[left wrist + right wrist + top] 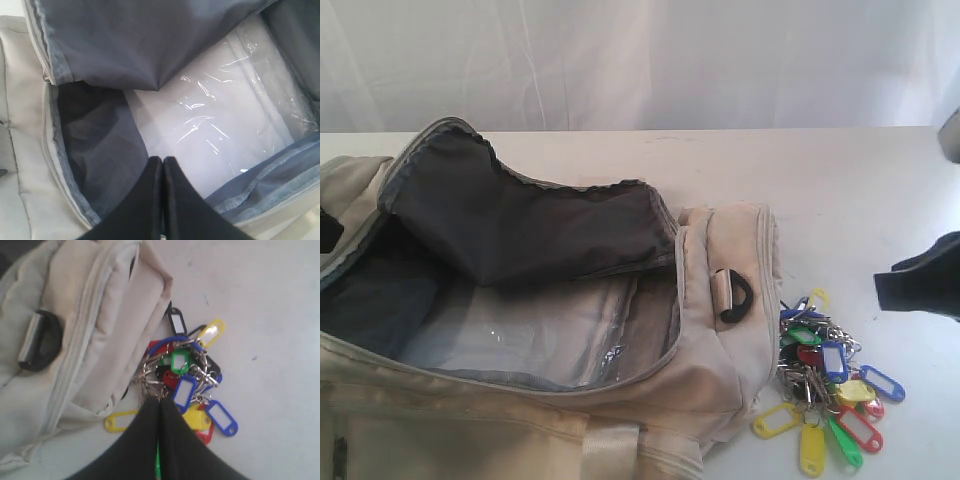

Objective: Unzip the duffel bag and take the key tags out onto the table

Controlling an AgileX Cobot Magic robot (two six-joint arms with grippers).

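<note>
The cream duffel bag (720,330) lies unzipped on the white table (860,190), with its flap of dark grey lining (520,220) folded back. The key tags (825,375), in yellow, green, red and blue, lie in a bunch on the table just right of the bag's end. My right gripper (882,285) hangs shut to the right of the tags, apart from them. In the right wrist view its tips (160,401) sit over the tags (187,380) with nothing held. My left gripper (163,159) is shut and empty over the open bag's inside (100,145).
A clear plastic sheet (215,115) covers the bag's bottom. A black D-ring (735,297) sits on the bag's right end next to the tags. A white backdrop stands behind the table. A dark object (952,135) pokes in at the right edge.
</note>
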